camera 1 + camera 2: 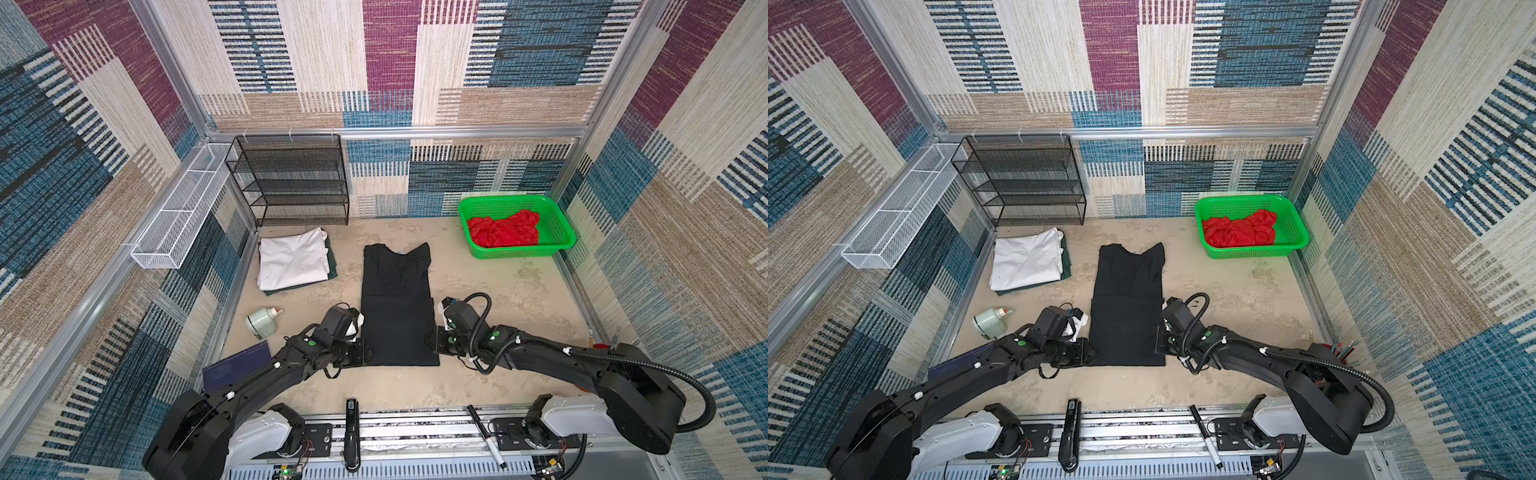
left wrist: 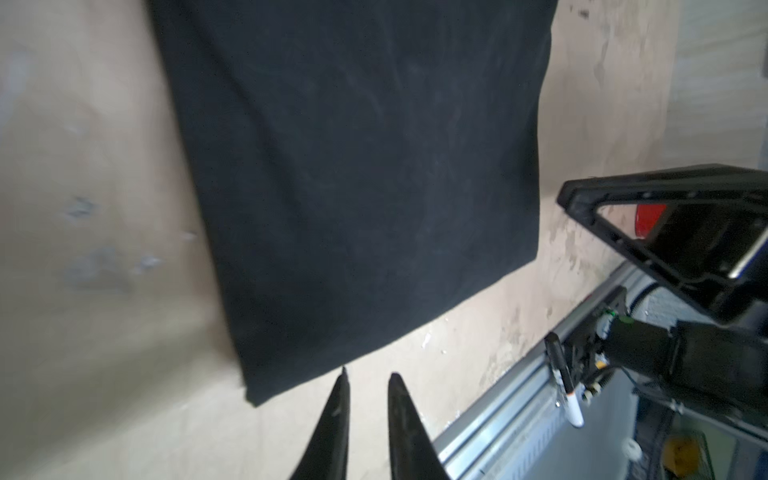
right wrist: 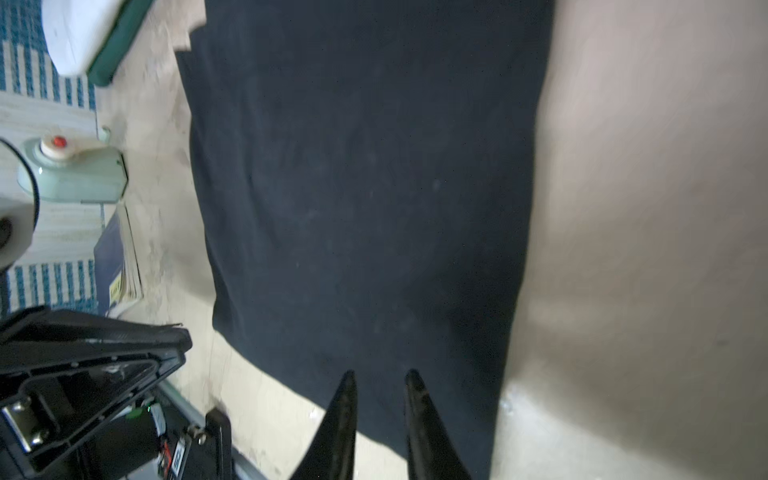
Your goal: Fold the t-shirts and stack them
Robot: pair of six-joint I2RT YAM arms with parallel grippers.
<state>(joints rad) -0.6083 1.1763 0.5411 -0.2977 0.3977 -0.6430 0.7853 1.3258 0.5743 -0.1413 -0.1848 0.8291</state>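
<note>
— So, where do the two grippers stand?

— Both are low at the near hem of the black t-shirt [image 1: 397,299], one at each corner. The shirt lies flat on the table [image 1: 498,299] as a long narrow strip. It runs straight away from the fingertips, neck end farthest from them.

— What about the left gripper [image 2: 368,372]?

— Its jaws are narrow, with a slim gap and bare table showing through it. The tips sit just beside the hem, close to the corner. Whether one tip touches the cloth I cannot tell. Nothing is held.

— And the right gripper [image 3: 380,370]?

— Also narrow. Its tips are over the cloth itself, just inside the hem and near the shirt's outer edge. The fabric between them lies flat, with no fold raised or pinched. As far as the wrist view shows, it holds nothing.

— The other shirts?

— The white t-shirt [image 1: 291,259] lies ahead of the left gripper and off to its outer side, well apart from it. It is folded on top of the dark green t-shirt [image 3: 116,45], whose edge peeks out underneath. The red t-shirt [image 1: 503,235] lies crumpled in the green basket [image 1: 519,250]. That is far ahead of the right gripper, toward its outer side and well apart from the black shirt.

— Anything close to the hands?

— A pale green bottle [image 1: 262,324] lies on its side out beyond the left gripper's wrist, between it and the stack.
</note>
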